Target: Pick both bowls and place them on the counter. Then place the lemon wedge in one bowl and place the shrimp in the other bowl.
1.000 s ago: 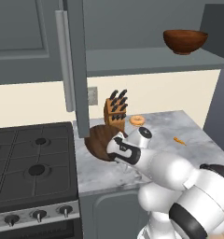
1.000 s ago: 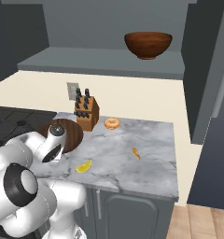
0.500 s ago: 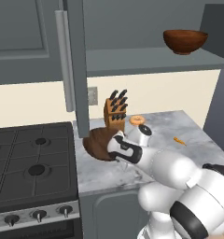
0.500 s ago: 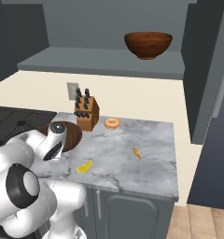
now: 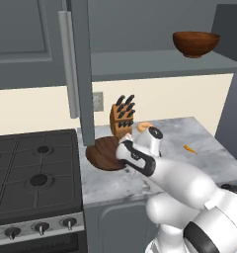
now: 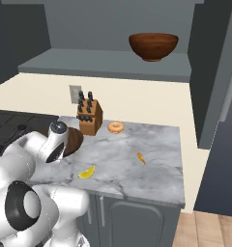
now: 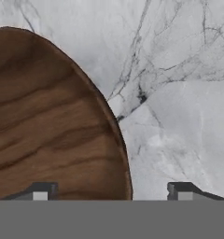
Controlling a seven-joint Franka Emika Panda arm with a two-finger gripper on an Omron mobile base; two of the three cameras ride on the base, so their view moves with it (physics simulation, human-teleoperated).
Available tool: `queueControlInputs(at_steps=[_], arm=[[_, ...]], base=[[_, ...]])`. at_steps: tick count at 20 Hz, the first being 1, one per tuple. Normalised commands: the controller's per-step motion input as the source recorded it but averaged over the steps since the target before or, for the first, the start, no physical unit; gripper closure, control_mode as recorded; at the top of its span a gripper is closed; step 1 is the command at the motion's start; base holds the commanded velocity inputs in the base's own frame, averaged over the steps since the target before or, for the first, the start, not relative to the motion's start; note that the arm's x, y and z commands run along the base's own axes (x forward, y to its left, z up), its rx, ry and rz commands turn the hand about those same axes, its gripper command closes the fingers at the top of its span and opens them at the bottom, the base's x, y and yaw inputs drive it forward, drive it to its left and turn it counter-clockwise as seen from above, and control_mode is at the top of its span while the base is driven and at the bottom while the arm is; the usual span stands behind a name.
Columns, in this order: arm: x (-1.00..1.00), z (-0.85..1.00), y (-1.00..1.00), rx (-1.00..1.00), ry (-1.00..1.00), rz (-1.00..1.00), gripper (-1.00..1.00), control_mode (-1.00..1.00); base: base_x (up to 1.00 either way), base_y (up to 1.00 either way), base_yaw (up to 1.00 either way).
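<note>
Dark brown bowl (image 7: 53, 121) released; hand (image 7: 109, 191) has opened.

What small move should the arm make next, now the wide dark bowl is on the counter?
Probably lift the gripper straight up. Its fingers stand open astride the rim of the wide, shallow dark brown wooden bowl, which rests on the marbled stone counter, and the smaller reddish-brown wooden bowl waits on the shelf.

The wide dark brown bowl (image 5: 104, 153) lies on the marbled desk (image 6: 152, 169) beside the stove; the reddish-brown bowl (image 6: 153, 46) sits upright on the shelf above. On the desk, well apart, lie the yellow lemon wedge (image 6: 87, 172) and the orange shrimp (image 6: 116, 127).
</note>
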Motion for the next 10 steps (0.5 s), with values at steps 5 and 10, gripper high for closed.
queueControlInputs(at_steps=[5,10], arm=[[-0.12,0.43,-0.16,0.0,-0.08,0.0,-1.0,-1.0],[-0.22,0.48,-0.2,0.01,-0.15,0.01,-1.0,-1.0]], base=[[0.0,0.0,0.0],[0.0,0.0,0.0]])
